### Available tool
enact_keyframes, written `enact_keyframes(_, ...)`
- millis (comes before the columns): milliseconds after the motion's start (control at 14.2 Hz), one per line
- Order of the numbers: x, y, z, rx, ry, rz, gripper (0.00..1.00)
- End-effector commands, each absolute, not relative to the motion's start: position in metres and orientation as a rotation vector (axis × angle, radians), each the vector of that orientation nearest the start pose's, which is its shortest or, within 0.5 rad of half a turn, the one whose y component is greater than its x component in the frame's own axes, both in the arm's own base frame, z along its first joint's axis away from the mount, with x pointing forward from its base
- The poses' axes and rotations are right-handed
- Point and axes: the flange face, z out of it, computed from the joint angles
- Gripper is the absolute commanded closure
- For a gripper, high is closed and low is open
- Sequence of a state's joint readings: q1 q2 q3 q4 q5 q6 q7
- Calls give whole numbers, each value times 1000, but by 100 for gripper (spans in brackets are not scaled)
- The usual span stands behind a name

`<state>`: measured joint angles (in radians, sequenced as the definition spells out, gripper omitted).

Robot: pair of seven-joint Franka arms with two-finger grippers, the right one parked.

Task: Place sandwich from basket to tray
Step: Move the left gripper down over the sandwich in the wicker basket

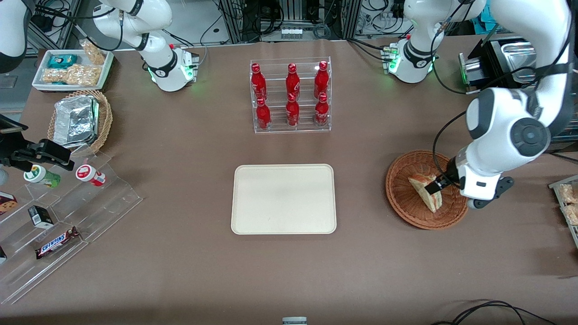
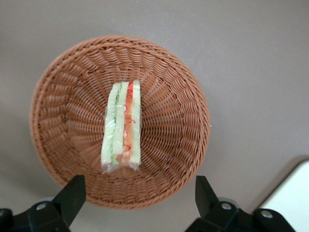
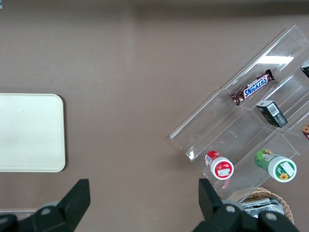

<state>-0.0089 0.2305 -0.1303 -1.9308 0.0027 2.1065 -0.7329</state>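
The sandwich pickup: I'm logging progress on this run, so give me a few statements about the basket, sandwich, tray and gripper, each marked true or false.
1. The sandwich lies in the basket. True.
2. The gripper is shut on the sandwich. False: its fingers are spread open above the basket and touch nothing.
3. The tray holds nothing. True.
4. The basket stands on the tray. False: it stands on the table, apart from the tray, toward the working arm's end.
5. The sandwich is wrapped in foil. False: its wrap is clear, and red and green filling shows.
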Motion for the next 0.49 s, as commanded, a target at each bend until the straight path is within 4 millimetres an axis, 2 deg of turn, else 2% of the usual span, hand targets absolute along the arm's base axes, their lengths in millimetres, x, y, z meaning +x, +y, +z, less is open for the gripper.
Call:
enact_keyframes(0, 584, -78, 330, -2999, -987, 68, 0)
enact_keyframes(70, 582, -76, 318, -2996, -991, 78, 0)
enact_keyframes(423, 583, -63, 283, -2971, -1024, 124, 0)
